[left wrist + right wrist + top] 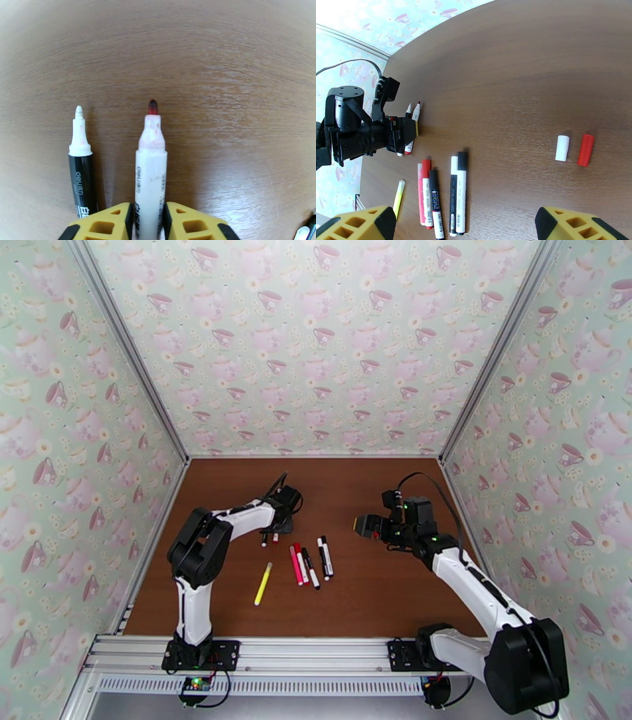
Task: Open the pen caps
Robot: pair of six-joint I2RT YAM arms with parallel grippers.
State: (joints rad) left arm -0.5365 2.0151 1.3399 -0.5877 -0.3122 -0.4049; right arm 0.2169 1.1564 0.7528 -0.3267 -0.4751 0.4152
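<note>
1. Left gripper [147, 215]: one yellow finger on each side of the red-tipped pen [151, 169], close along its barrel. Cannot tell whether they pinch it or merely flank it. The pen lies flat on the table [237, 98], nib bare, pointing away from the wrist.
2. Just beside it, parallel and not touching: white-tipped pen [81, 165], black barrel, nib also bare. This reads as a laying-off spot for finished pens, kept apart from the untouched lot.
3. Right gripper [367, 526]: jaws spread wide with nothing between them, hovering over the table's right half.
4. In the right wrist view: white cap [562, 148] and red cap [585, 149] lie side by side, close but apart, and well away from every pen. Probably the right arm's drop point for pulled caps.
5. Mid-table: capped pens [446, 193] in a loose row, with the yellow pen [398, 192] near them on the left arm's side.
6. Judgement: two pens opened, the row not yet done. The next pen calls for one gripper on the barrel and the other on the cap.
</note>
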